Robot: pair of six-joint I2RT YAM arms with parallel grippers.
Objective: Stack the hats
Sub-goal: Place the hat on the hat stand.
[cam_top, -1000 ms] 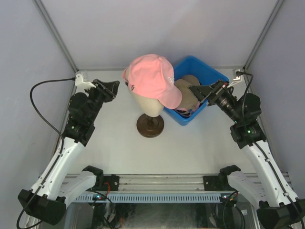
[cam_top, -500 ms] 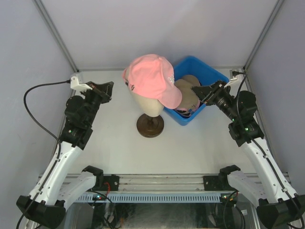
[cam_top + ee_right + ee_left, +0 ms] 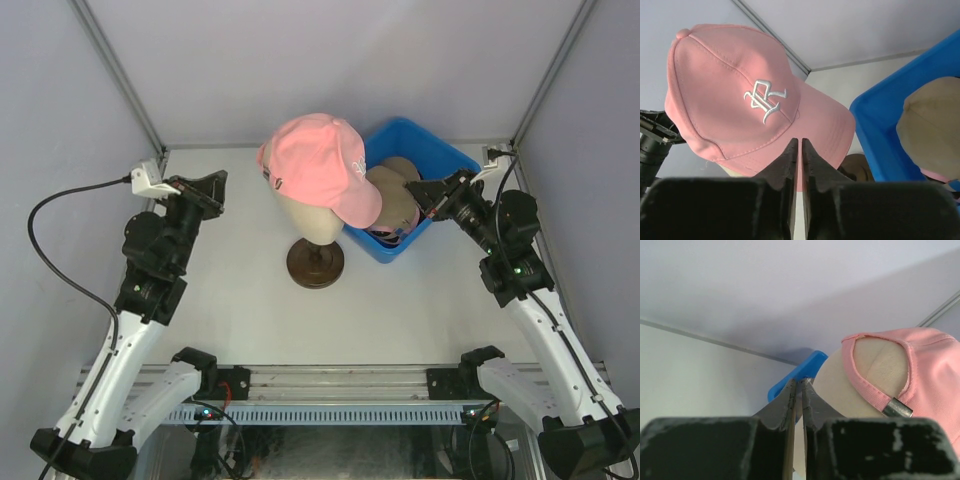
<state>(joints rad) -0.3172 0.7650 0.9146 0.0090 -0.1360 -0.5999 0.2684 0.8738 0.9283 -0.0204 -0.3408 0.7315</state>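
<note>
Pale grey tabletop (image 3: pixel 250 310) fills your workspace, closed in by lilac walls on the left, right and far sides. Nearest you, both arms rise from a metal rail (image 3: pixel 320 380) along the near edge and reach toward the far half of the table.

Your left gripper (image 3: pixel 212 185) hangs at the far left, well apart from everything. In its wrist view the left gripper (image 3: pixel 796 382) has its jaws drawn all but together, only a thin slit between them, and nothing in them.

Your right gripper (image 3: pixel 412 188) hovers over the bin at the far right. From its own camera the right gripper (image 3: pixel 796 141) shows its jaws pressed together with nothing between them, the tips pointing at the pink brim.

Near the middle stands the smooth beige egg-shaped mannequin head (image 3: pixel 305 215) on its round brown base (image 3: pixel 315 263).

The soft pink fabric baseball cap (image 3: pixel 318 160) sits on that head. Its brim points right and toward you, overlapping the bin's left rim. White stitched lettering (image 3: pixel 765 99) marks its front, and a small metal buckle (image 3: pixel 897 407) closes the strap at its back.

Just right of the head, the blue plastic bin (image 3: pixel 445 150) sits turned at an angle. Inside it lies a tan fabric cap (image 3: pixel 395 182), just beneath your right gripper's fingertips. Under that cap, at the bin's near side, some pink and dark fabric (image 3: pixel 385 233) shows, too hidden to tell what it is.
</note>
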